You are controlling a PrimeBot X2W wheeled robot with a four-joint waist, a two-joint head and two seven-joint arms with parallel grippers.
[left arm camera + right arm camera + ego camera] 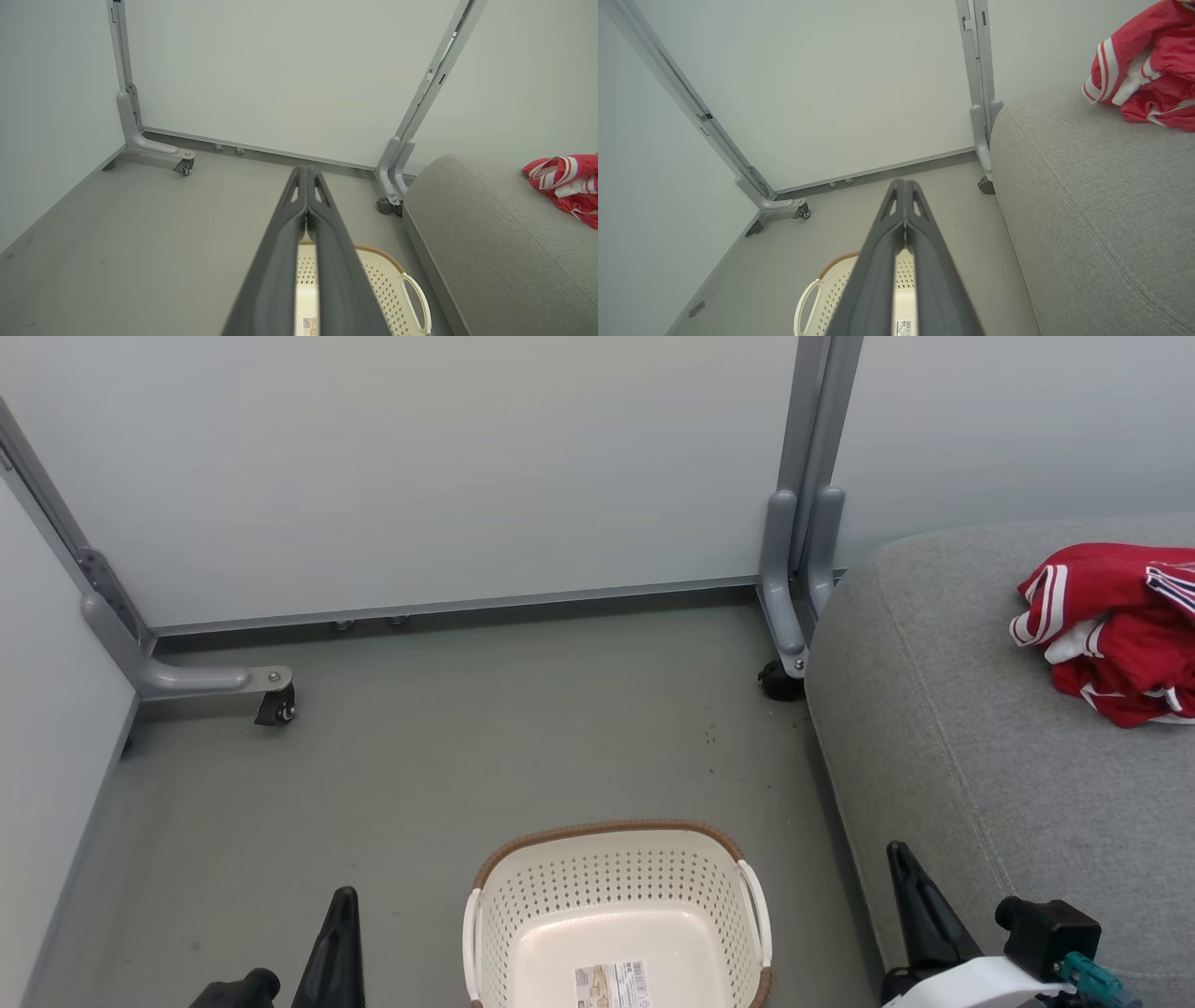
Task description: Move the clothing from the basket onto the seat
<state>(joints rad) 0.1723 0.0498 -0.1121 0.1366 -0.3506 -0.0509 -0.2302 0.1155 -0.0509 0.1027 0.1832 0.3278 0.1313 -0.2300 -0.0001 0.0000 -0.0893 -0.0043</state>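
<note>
Both the left gripper [343, 901] and right gripper [901, 857] are closed, empty. The basket [607, 827] looks empty and the clothing [1120, 635] lies on the seat [934, 737]: best to hold the arms clear.

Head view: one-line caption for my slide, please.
Basket empty on the floor, clothing on the seat, left gripper and right gripper shut.

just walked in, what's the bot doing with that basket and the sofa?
Nothing is being handled right now. The red clothing lies bunched on the grey seat. The basket stands on the floor beside the seat, and what shows of its inside holds only a sticker. The left gripper and the right gripper flank the basket, both shut and holding nothing. The transfer looks done.
</note>
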